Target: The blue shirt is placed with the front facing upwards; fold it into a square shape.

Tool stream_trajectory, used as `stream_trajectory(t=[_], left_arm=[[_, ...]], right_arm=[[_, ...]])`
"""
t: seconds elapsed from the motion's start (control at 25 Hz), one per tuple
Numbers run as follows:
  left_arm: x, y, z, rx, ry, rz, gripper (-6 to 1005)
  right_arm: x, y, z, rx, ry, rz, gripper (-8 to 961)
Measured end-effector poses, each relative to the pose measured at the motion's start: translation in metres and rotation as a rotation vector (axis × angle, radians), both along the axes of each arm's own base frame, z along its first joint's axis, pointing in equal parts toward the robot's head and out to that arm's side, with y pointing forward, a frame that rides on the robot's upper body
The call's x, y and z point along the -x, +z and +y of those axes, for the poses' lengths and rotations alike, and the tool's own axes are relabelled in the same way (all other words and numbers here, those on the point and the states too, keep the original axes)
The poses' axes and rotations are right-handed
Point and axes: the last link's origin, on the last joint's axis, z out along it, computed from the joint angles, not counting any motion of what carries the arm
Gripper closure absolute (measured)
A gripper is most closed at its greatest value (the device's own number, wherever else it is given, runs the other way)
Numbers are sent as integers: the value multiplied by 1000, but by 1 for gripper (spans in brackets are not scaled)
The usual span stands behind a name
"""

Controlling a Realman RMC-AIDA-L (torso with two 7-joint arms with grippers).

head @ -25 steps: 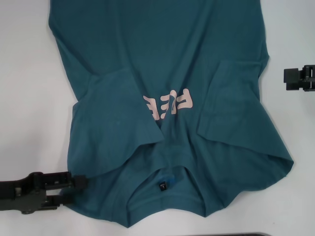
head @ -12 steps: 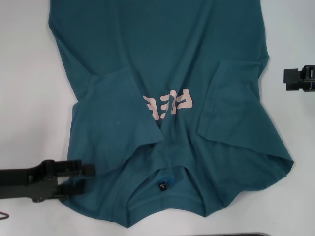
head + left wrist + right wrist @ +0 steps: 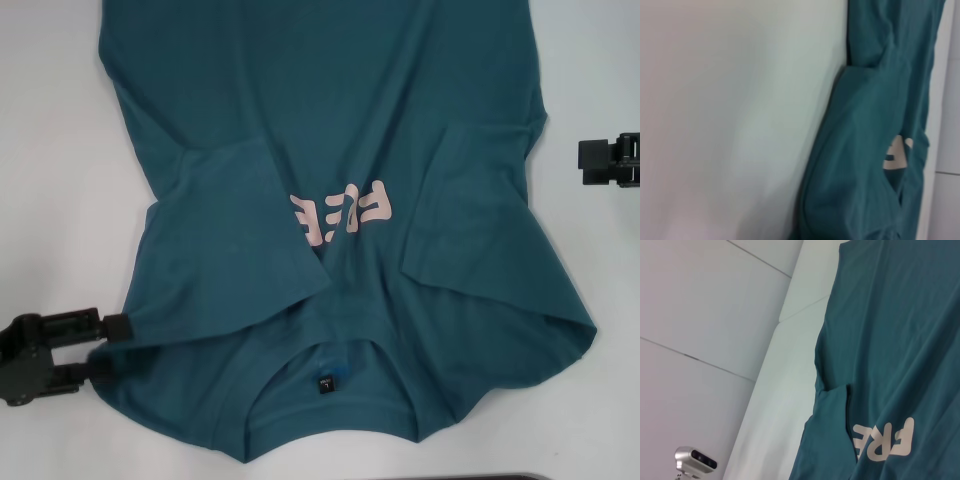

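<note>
— The left gripper [image 3: 105,345] has slid back toward the table's [image 3: 50,150] left edge since a moment ago, and the near shoulder of the blue shirt [image 3: 330,130] has spread out with it.

— Is it holding cloth?

— Looks so; its fingers sit right at the shirt's near-left edge, one above the fabric and one below, pinching the shoulder, though the shadow there makes me hedge a little.

— And the shirt itself?

— Flat in the middle of the table, collar nearest the robot, body running away from it, both sleeves turned in over the chest, pink lettering [image 3: 340,218] showing between them.

— The right gripper [image 3: 585,160]?

— Parked off the shirt's right side, well apart. I cannot tell how its fingers stand. The left arm is clearly the nearer; the shirt lies to its right.
</note>
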Motion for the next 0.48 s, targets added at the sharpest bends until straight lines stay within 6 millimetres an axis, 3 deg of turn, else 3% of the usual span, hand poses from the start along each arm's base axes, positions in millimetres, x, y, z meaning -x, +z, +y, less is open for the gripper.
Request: stream_trajectory(t=[0.24, 0.48], left_arm=[[-15, 5, -5, 47, -136, -74, 239], [-6, 19, -5, 52, -122, -32, 239]], right_arm=[[2, 0, 2, 0, 5, 0, 187], [2, -1, 2, 6, 8, -2, 187]])
